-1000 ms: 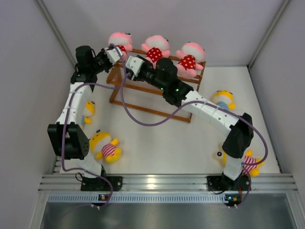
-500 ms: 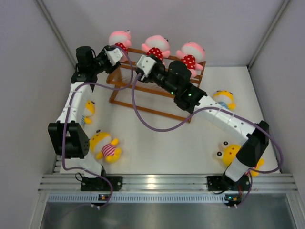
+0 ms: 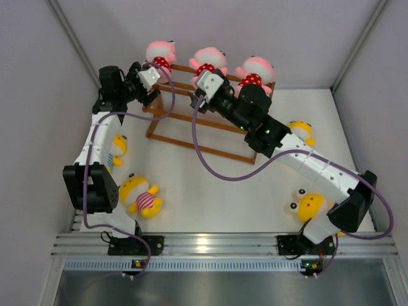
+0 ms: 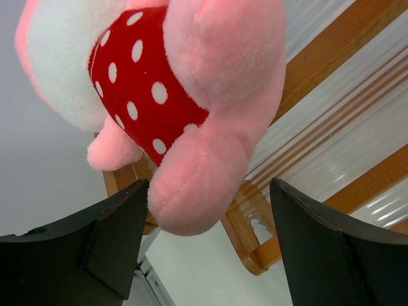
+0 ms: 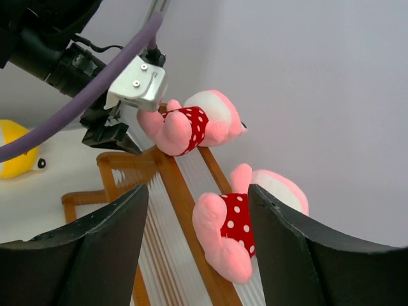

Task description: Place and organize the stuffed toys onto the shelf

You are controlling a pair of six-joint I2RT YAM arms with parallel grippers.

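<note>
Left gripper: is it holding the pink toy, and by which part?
Nothing is held. The left gripper stands open around a foot of the pink toy on the shelf, with a clear gap beside it. The right gripper is open and empty.

Site was a robot test cell in a lab. Plain pale panels (image 3: 38,95) walled a white table (image 3: 210,191) on three sides. Left arm (image 3: 92,137) and right arm (image 3: 312,167) were bolted to an aluminium rail (image 3: 217,242) at the near edge, purple cables (image 3: 226,179) loose. Grey sheet (image 3: 217,287) below the rail was possibly a metal bench top.
</note>
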